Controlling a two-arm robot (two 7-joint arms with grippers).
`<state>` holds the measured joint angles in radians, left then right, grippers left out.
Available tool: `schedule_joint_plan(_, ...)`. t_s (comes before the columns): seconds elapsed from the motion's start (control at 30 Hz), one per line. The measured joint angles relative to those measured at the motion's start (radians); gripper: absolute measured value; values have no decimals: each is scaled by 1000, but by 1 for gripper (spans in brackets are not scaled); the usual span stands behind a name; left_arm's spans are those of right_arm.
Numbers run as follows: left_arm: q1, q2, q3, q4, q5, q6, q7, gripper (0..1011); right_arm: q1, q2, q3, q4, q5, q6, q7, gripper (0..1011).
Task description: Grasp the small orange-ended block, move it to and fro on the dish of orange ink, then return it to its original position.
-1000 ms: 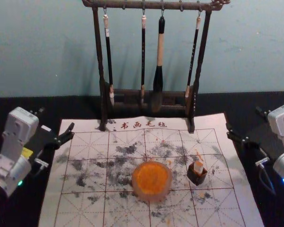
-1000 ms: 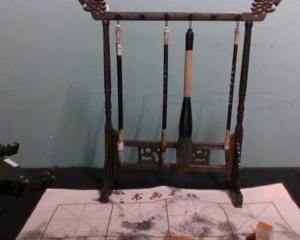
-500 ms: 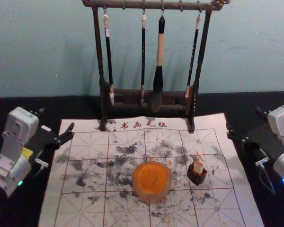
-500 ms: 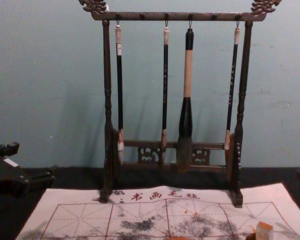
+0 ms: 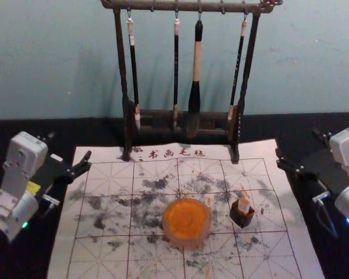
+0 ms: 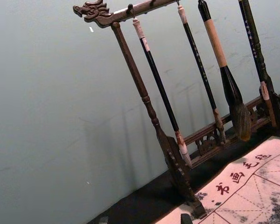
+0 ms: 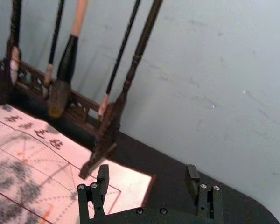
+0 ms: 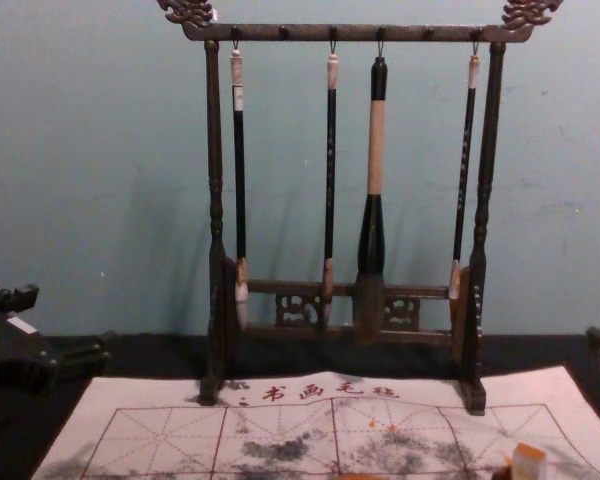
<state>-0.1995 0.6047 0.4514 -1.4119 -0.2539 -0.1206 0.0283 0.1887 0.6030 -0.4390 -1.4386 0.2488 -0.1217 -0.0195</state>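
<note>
Small block (image 5: 244, 204): pale, straight-sided, its upper end orange; it stands upright in a small, dark, open-topped holder (image 5: 242, 217) whose mouth carries orange marks. In the chest view it rises at the lower right edge, the orange of its top plain above a whitish side. Holder and block rest on the white calligraphy mat (image 5: 113, 263), to the right of the round dish of orange ink (image 5: 171, 237) and apart from it. The dish has a pale, translucent rim around an orange surface.

Right gripper (image 5: 298, 142): held beyond the mat's right edge, farther forward than the block and well apart from it, its arm entering from the right side of the head view. The right wrist view gives the fingers (image 7: 102, 179) wide apart, with nothing between them.

Left gripper (image 5: 70, 146): parked at the mat's left edge, its arm entering from the left; its fingers are spread and empty.

The mat lies on the black tabletop (image 5: 23, 129), grey and orange stains scattered over its printed grid. At its far side stands a dark wooden rack (image 5: 123, 64), from which four brushes (image 5: 196, 70) hang.
</note>
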Motion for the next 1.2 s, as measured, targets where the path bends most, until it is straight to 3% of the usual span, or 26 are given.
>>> schedule_joint_plan(0.2,0,0,0,0,0,0,0,1001,-33,8,23,-68,13,3,29,1000)
schedule_joint_plan(0.37,0,0,0,0,0,0,0,1001,-81,41,47,-156,74,6,118,1000)
schedule_joint_plan(0.63,0,0,0,0,0,0,0,1001,-145,84,54,-242,129,6,237,1000)
schedule_joint_plan(0.9,0,0,0,0,0,0,0,1001,-175,95,42,-268,148,34,315,1000)
schedule_joint_plan(1.2,0,0,0,0,0,0,0,1001,-173,85,29,-251,159,99,379,1000)
